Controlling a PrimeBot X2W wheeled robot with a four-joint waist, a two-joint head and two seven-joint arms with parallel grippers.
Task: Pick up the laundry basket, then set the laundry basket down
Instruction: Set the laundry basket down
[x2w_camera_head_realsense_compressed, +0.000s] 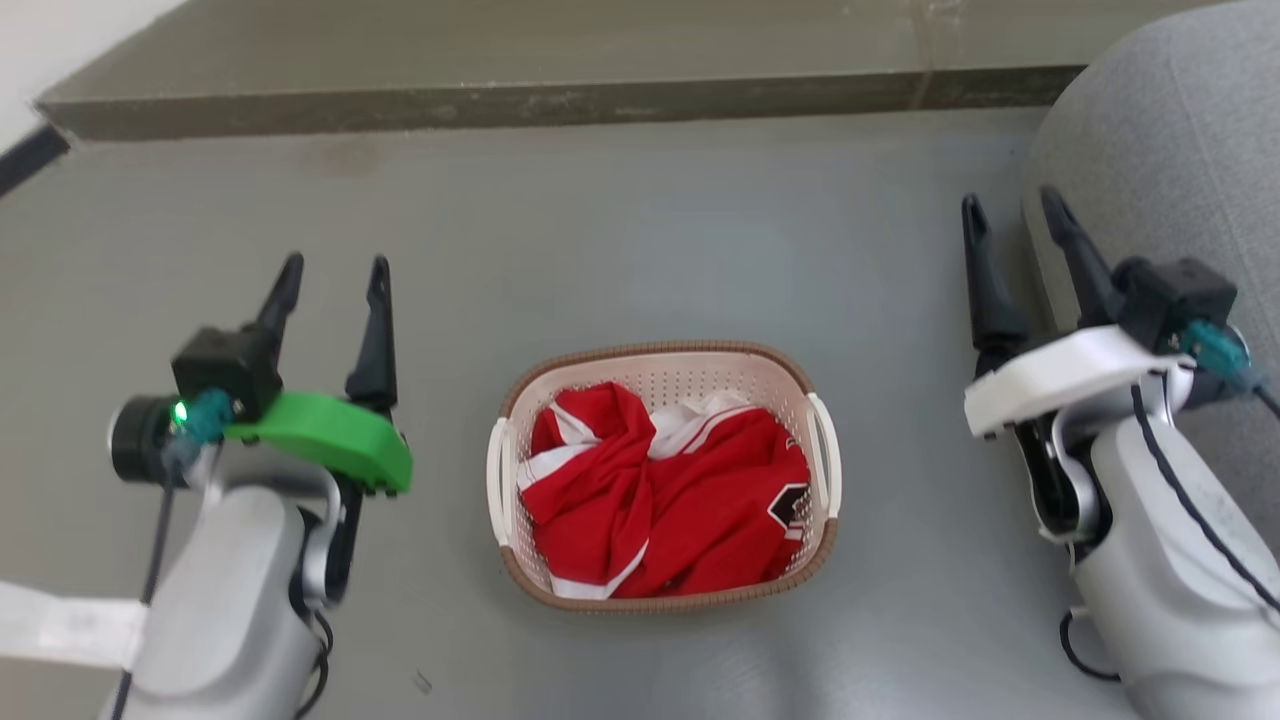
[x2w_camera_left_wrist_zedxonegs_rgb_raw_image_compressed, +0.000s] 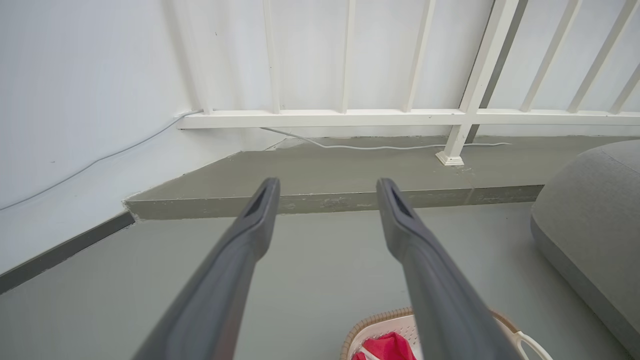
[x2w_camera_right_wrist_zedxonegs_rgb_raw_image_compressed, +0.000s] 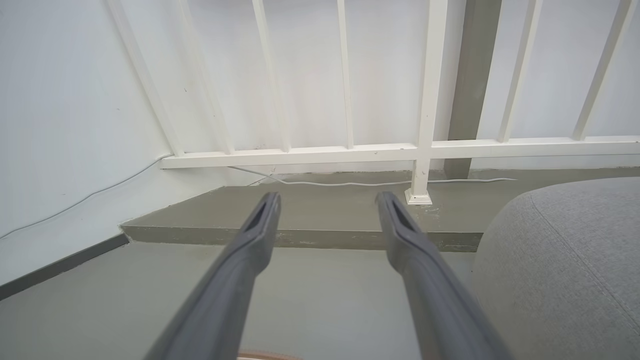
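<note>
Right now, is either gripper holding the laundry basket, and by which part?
Nothing is held. The left gripper and right gripper are both open, apart from the laundry basket on the floor.

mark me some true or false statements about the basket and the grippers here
1. The basket stands on the floor between the left gripper and the right gripper. True.
2. The left gripper is shut on the basket. False: it is open and apart from the basket.
3. A red and white garment lies in the basket. True.
4. The right gripper holds the garment. False: it is open and empty, near a grey cushion.
</note>
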